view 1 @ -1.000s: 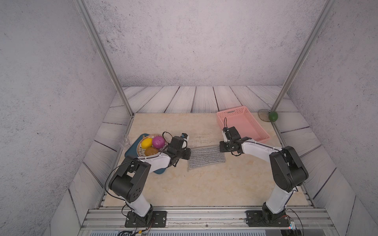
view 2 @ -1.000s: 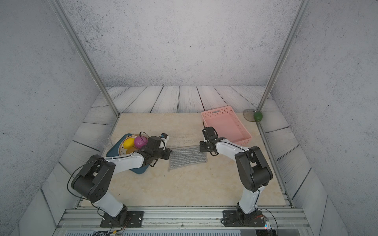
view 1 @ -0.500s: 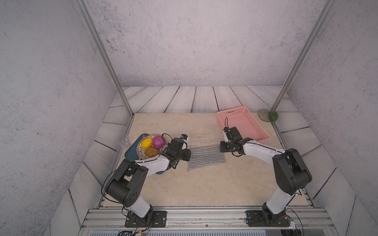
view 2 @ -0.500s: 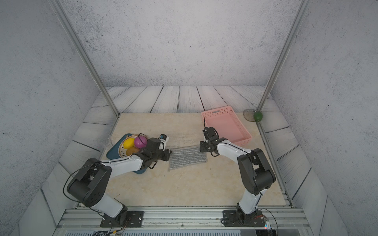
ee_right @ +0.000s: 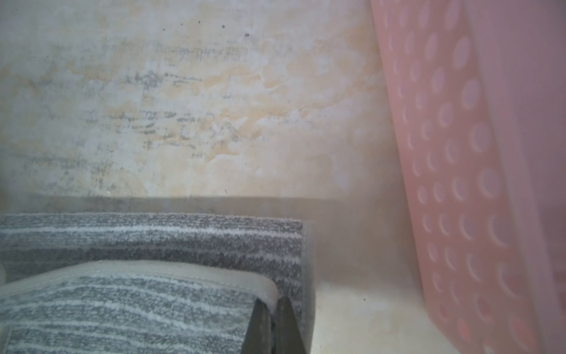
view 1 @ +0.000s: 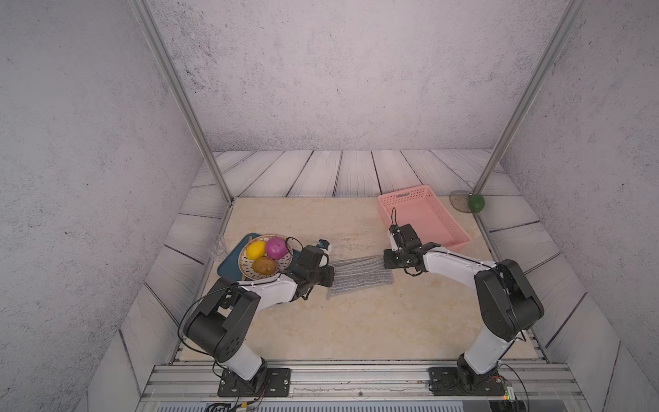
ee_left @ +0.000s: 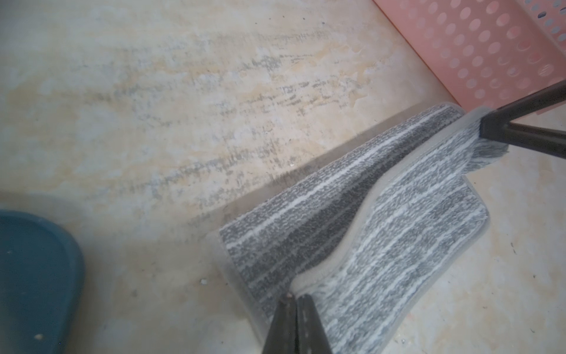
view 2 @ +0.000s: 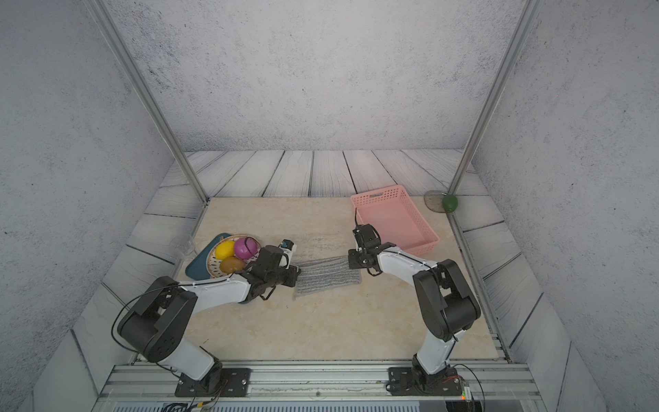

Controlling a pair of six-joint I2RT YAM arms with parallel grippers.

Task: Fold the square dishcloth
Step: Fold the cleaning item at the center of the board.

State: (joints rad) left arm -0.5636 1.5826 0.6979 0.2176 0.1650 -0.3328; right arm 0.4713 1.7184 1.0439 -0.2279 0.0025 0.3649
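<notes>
Both arms pinch the soft grey, whitish-striped square dishcloth (view 1: 360, 276) by its pale hemmed edge, the cloth spanning the gap between them on the beige marbled tabletop (view 1: 356, 328). The left gripper (ee_left: 295, 298) has its jaws all but pressed together on one corner of the hem. The right gripper (ee_right: 271, 302) is clamped fully closed on the opposite corner. The gripped layer is doubled over a lower layer lying flat beneath the fingertips. The hem sags in a shallow curve midway between the two grips, and the rolled fold lies just beyond both grippers. The fabric looks light, limp and fuzzy. It should slump wherever unsupported, catch rather than slip, and take a firm pinch unharmed. The corners along the hem seem the sound places to hold it. A pink perforated plastic basket (ee_right: 459, 184) stands just beside the right gripper, and a dark teal mat (ee_left: 36, 275) lies off the left gripper's outer side.
</notes>
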